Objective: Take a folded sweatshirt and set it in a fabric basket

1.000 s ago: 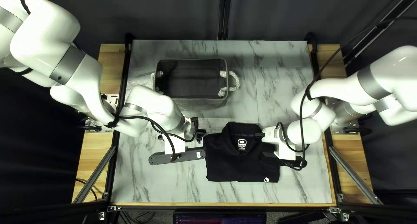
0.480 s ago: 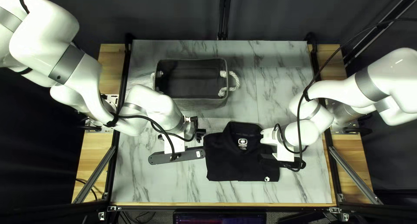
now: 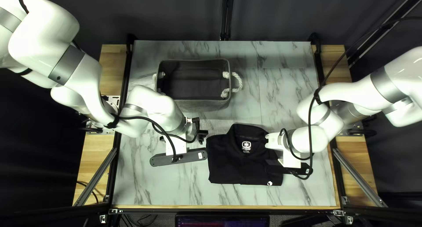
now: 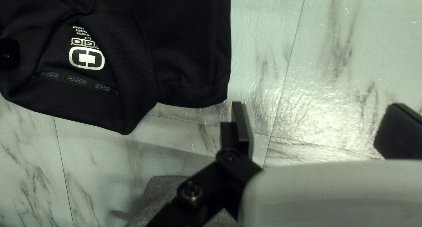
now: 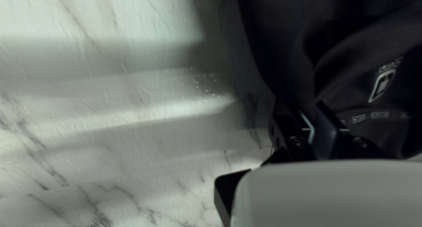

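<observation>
Shifted rightward, right gripper pinches the shirt on marbled worktop, long axis crosswise, collar toward dark curtain; left gripper gapes.

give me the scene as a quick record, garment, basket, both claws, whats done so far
garment: black, collared, folded, on the marbled table
basket: gray fabric, rope handles, toward the table's far edge
left claw: open, beside the garment
right claw: shut on the garment near its collar
progress: garment gripped, not yet in the basket
</observation>
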Controlling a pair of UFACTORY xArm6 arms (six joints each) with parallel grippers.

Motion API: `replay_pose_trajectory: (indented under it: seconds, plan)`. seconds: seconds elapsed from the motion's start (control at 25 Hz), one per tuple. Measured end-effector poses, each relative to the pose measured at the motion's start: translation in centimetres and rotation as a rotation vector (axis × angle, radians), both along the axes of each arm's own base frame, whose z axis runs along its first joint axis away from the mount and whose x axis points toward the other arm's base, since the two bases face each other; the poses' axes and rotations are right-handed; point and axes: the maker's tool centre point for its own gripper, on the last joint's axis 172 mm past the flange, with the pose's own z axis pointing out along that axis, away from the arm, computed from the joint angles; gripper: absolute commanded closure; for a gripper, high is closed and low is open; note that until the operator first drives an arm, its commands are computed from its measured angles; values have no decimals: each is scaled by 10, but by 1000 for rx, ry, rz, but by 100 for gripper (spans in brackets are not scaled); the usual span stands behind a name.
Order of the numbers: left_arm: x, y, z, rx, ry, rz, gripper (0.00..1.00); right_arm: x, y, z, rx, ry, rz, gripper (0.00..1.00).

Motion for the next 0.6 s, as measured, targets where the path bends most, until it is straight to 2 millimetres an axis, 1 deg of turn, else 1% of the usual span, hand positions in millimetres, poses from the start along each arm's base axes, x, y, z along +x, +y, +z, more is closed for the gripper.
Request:
replay_pose_trajectory:
  seconds: [0.12, 0.24, 0.36, 0.48, 0.6]
  plan:
    - [11, 3, -8, 9, -1, 9, 0, 1, 4, 2, -4, 1, 1, 100]
    - [28, 6, -24, 30, -1, 43, 0, 0, 6, 3, -8, 5, 2, 100]
    - [46, 6, -30, 43, -1, 58, 0, 0, 6, 4, -10, 6, 3, 100]
    - [55, 5, -35, 50, 16, 43, 0, -1, 6, 4, -11, 6, 3, 100]
    - [58, 4, -44, 57, 33, 29, 0, -2, 5, 5, -11, 3, 2, 100]
